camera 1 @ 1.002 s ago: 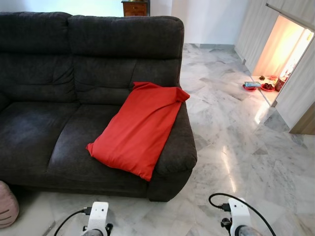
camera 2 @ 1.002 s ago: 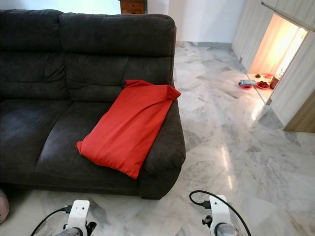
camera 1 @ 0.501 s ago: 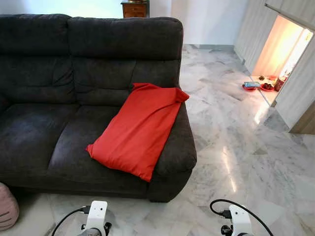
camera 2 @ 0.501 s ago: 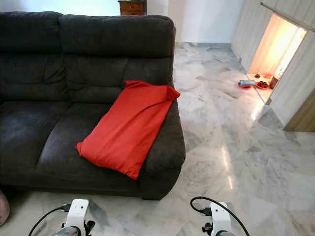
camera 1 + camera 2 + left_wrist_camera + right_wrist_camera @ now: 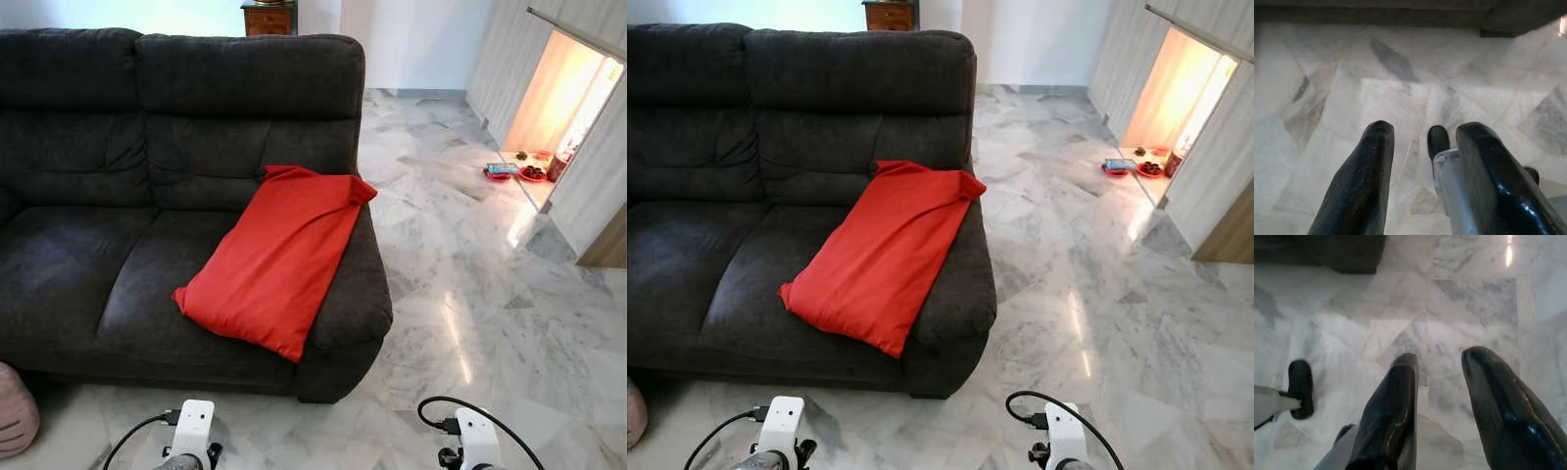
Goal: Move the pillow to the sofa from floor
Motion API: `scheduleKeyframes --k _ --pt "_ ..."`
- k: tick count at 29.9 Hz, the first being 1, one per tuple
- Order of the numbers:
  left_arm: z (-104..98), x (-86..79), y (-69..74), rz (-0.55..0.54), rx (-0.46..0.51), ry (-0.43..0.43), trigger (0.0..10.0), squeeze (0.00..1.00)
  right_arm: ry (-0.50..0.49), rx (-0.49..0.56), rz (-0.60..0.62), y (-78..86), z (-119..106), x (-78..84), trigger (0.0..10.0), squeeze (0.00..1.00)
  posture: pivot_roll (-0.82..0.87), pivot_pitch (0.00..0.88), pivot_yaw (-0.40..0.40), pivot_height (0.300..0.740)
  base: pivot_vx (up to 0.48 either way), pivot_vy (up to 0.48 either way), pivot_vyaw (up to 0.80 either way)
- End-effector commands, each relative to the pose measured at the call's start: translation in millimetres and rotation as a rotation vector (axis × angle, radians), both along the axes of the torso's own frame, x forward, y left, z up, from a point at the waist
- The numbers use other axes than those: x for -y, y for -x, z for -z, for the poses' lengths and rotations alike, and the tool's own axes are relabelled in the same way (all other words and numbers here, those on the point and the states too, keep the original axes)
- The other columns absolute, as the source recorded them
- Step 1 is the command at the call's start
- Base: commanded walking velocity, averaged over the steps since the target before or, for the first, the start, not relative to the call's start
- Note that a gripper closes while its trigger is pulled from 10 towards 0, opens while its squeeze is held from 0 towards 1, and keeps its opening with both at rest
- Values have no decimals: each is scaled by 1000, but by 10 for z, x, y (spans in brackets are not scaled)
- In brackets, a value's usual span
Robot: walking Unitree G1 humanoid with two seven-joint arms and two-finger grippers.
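A red pillow (image 5: 279,250) lies on the dark grey sofa (image 5: 118,176), slanted across the right seat cushion with its upper end against the right armrest. Both arms hang low in front of the sofa; their white wrist blocks show at the bottom of the eye views. My left gripper (image 5: 1422,134) points down at the marble floor, open, with nothing between its fingers. My right gripper (image 5: 1442,364) also hangs over the floor, open and empty.
Marble floor (image 5: 460,284) stretches to the right of the sofa. A pink object (image 5: 15,406) sits on the floor at the sofa's left front. A lit doorway with small items (image 5: 519,168) on the ground lies at the far right. A wooden cabinet (image 5: 268,15) stands behind the sofa.
The right wrist block shows slightly lower in the eye views. The pillow and sofa have not moved.
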State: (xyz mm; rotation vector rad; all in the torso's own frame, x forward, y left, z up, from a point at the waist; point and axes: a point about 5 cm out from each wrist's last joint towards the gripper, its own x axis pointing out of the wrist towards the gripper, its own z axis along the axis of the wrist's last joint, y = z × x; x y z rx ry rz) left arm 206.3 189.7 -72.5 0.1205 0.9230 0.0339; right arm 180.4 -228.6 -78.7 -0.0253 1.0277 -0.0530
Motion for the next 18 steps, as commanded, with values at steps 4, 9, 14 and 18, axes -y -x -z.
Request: scheduleKeyframes --k 4,9,14,18 --pt "18 -26 37 15 -18 -15 10000 0 -7 27 0 -58 -26 -16 10000 0 -39 0 -16 740 0 0 600" --pt "18 -27 36 16 -19 -15 10000 0 -12 22 6 -53 -22 -19 10000 0 -41 0 -14 740 0 0 0" --pt "19 -30 39 17 -21 -14 10000 0 -13 18 8 -49 -19 -23 10000 0 -46 0 -13 740 0 0 0" --pt "21 -29 42 21 -23 -15 10000 0 -10 16 7 -45 -17 -21 10000 0 -49 0 -12 740 0 120 0"
